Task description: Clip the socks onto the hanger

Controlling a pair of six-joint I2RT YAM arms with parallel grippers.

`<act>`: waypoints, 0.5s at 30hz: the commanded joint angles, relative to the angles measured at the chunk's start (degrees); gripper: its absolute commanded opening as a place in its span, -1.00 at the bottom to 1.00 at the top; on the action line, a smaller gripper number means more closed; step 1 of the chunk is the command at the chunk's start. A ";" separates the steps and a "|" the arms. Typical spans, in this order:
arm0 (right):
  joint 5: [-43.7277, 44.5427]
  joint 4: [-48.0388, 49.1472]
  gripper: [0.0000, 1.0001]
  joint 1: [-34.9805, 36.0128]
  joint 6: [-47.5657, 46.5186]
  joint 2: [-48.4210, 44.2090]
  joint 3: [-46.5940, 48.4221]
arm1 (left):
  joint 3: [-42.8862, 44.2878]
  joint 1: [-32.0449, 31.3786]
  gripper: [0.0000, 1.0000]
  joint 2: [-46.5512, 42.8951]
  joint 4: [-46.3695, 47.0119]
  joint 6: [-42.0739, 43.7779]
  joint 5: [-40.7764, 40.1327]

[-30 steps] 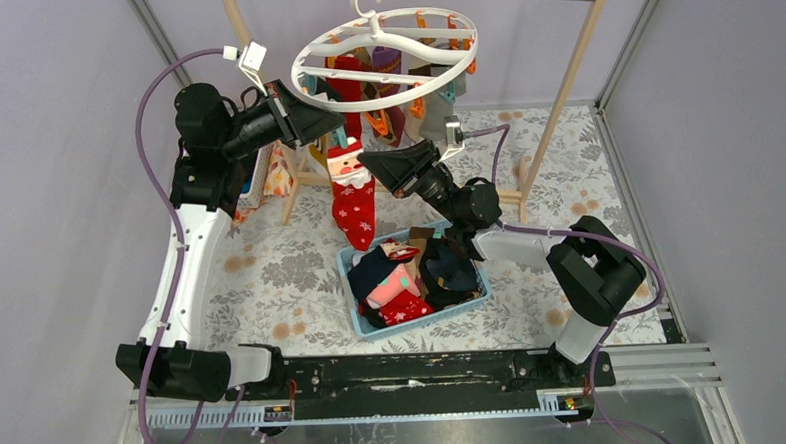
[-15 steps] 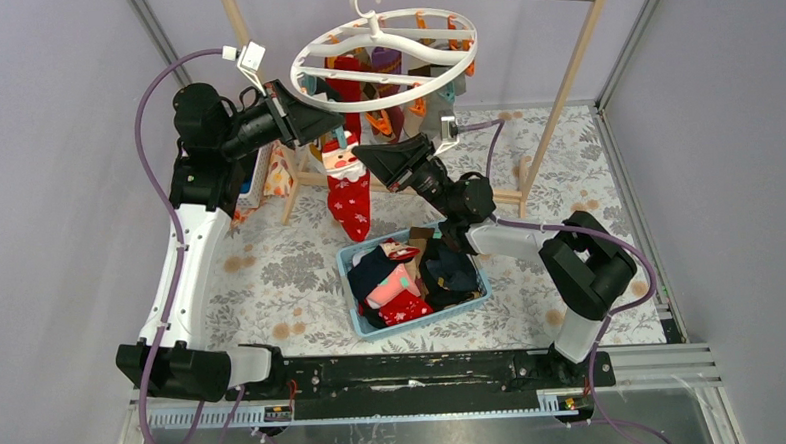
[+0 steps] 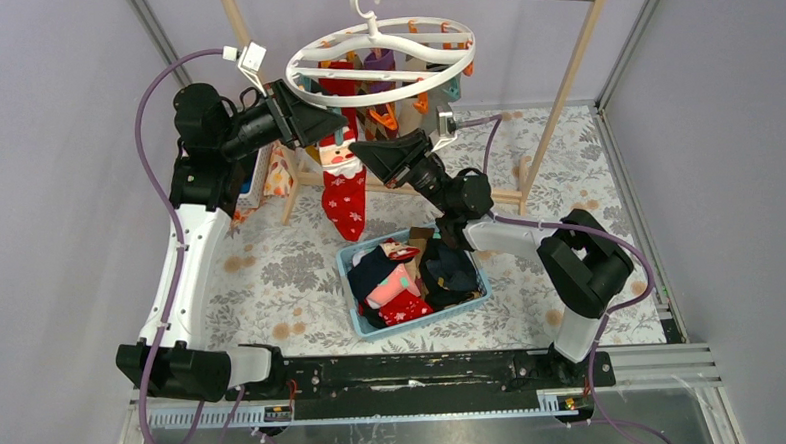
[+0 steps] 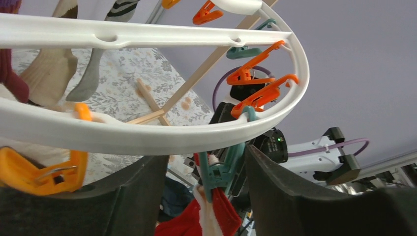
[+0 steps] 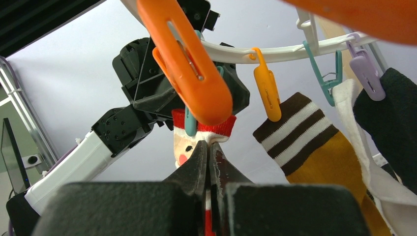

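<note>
The hanger [image 3: 371, 25], a white ring with orange and teal clips, hangs from the rail with several socks on it. A red Santa sock [image 3: 346, 189] dangles below its front left rim. In the left wrist view a teal clip [image 4: 223, 169] pinches that sock's cuff [image 4: 216, 216] under the rim [image 4: 147, 137]. My left gripper [image 4: 205, 155] stands open on either side of the clip, its fingers [image 4: 295, 196] apart from it. My right gripper [image 5: 209, 147] is shut on the Santa sock's cuff [image 5: 184, 147] just below the teal clip [image 5: 190, 129].
A blue bin [image 3: 423, 319] in front of the arms holds several more socks [image 3: 397, 287]. The tall wooden rail frame [image 3: 572, 64] stands behind. An orange clip [image 5: 192, 73] hangs close to the right wrist camera, and a mustard striped sock [image 5: 314, 157] hangs to its right.
My left gripper has opened and let go of the teal clip. My right gripper has lifted the Santa sock up and left towards the rim. The hanger has swung slightly left.
</note>
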 commanded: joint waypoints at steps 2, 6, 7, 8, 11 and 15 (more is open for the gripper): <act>-0.48 7.52 -1.00 -0.45 0.32 0.06 2.79 | 0.78 0.99 0.50 -1.81 -2.36 3.65 -0.93; -0.58 7.52 -1.00 -0.43 0.36 -0.02 2.75 | -1.13 1.44 0.63 -3.75 -4.53 6.22 -0.83; -0.56 7.52 -1.00 -0.43 0.37 -0.06 2.69 | -2.24 1.46 0.64 -4.54 -4.91 6.75 -0.51; -0.61 7.52 -1.00 -0.41 0.37 -0.07 2.60 | -3.61 1.46 0.64 -5.38 -5.09 7.08 -0.07; -0.52 7.53 -1.00 -0.40 0.41 -0.07 2.41 | -8.17 1.46 0.59 -7.69 -5.26 7.68 1.42; -0.66 7.44 -1.00 -0.43 0.80 0.02 2.55 | -10.93 1.46 0.34 -9.07 -5.54 8.50 2.33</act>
